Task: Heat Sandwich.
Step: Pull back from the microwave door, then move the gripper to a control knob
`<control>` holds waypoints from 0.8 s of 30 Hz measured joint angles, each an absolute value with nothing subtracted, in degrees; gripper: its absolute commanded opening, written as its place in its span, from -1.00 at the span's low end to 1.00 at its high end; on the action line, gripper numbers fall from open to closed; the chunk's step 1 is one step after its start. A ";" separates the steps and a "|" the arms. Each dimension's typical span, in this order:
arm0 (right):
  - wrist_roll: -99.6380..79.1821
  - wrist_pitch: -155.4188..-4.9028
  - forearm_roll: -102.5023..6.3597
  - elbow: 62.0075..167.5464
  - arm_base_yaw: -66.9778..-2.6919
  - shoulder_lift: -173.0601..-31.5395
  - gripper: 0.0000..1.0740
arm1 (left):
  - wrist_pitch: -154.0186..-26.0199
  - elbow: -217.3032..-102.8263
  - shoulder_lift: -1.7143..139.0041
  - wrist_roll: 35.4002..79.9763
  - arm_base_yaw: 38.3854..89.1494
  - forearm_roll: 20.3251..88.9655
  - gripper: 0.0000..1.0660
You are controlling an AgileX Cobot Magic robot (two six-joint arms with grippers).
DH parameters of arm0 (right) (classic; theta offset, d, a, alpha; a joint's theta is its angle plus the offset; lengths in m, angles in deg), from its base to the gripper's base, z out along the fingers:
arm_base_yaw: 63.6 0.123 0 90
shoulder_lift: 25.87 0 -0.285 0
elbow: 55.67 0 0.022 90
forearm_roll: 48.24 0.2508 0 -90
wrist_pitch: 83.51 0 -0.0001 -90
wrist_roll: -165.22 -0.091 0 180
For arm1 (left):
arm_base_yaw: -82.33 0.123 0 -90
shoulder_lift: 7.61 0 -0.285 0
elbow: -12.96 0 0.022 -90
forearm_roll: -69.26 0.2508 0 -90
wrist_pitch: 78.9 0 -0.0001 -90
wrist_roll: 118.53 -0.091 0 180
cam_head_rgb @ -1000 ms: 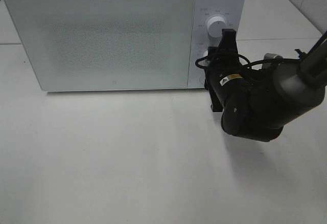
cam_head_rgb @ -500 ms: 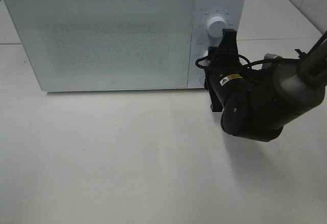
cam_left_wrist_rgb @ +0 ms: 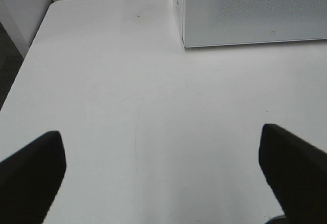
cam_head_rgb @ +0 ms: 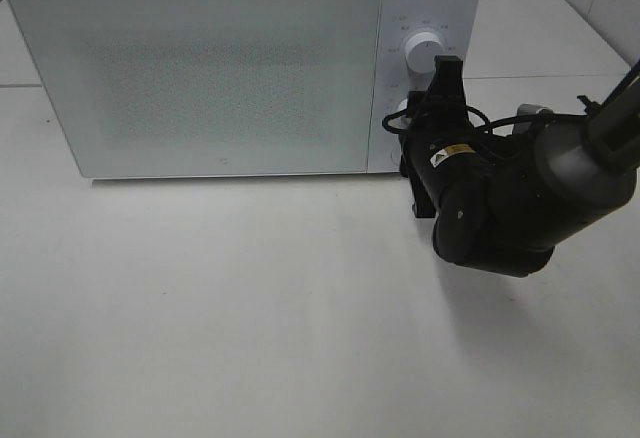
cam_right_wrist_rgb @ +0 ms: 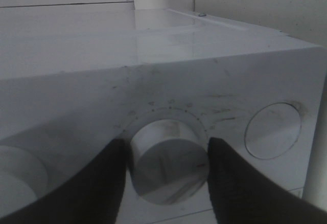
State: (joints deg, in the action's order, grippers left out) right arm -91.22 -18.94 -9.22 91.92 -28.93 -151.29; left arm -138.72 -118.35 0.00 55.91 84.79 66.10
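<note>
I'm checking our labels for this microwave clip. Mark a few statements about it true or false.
1. The microwave door is closed. True.
2. The right gripper is at the door's left edge. False: its fingers flank a control knob.
3. The left gripper holds the sandwich. False: it is open and empty.
4. No sandwich shows in any view. True.

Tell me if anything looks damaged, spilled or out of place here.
Only dark scuffs on the microwave, above the knob the right pincer straddles. The door is shut and square; nothing spilled on the table.
</note>
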 measured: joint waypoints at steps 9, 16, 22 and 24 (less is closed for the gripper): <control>-91.22 -17.91 -8.25 91.86 -28.30 -151.00 0.52 | -138.72 -118.35 0.00 55.91 84.79 66.10 0.82; -91.16 -17.34 -8.59 91.57 -28.30 -151.00 0.36 | -138.72 -118.35 0.00 55.91 84.79 66.10 0.82; -91.33 -14.99 -10.89 89.62 -28.53 -150.60 0.36 | -138.72 -118.35 0.00 55.91 84.79 66.10 0.82; -91.33 -14.81 -11.34 89.11 -28.53 -150.31 0.36 | -138.72 -118.35 0.00 55.91 84.79 66.10 0.82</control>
State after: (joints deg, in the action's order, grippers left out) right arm -91.33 -14.81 -11.34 89.11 -28.53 -150.31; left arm -138.72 -118.35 0.00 55.91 84.79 66.10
